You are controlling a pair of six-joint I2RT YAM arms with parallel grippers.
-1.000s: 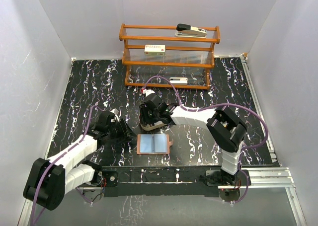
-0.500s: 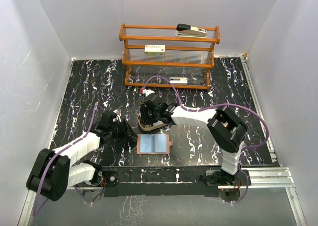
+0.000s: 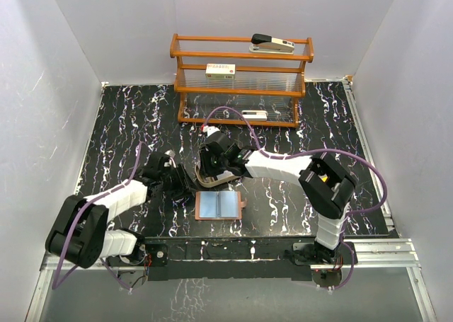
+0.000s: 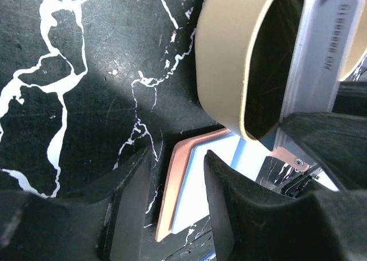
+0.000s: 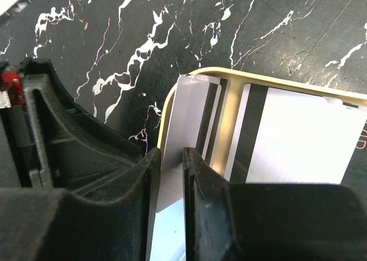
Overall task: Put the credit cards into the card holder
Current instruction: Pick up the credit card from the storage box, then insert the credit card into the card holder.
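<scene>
The card holder (image 3: 219,205) lies open on the black table, its bluish-grey pockets facing up; its brown corner also shows in the left wrist view (image 4: 178,180). A tan oval tray (image 3: 204,172) just behind it holds the credit cards. My right gripper (image 3: 214,168) is over the tray, its jaws closing on the edge of a silvery-grey card (image 5: 189,117). A second card (image 5: 298,152) with a dark stripe lies in the tray's other half. My left gripper (image 3: 180,184) is open and empty, just left of the tray (image 4: 226,60) and the wallet.
A wooden rack (image 3: 241,78) stands at the back, with a stapler (image 3: 272,43) on top and white labelled boxes (image 3: 220,70) on its shelves. White walls close in the table on three sides.
My left gripper has moved only slightly, staying by the tray's left side. The right gripper has stayed over the tray, shifting only slightly.
</scene>
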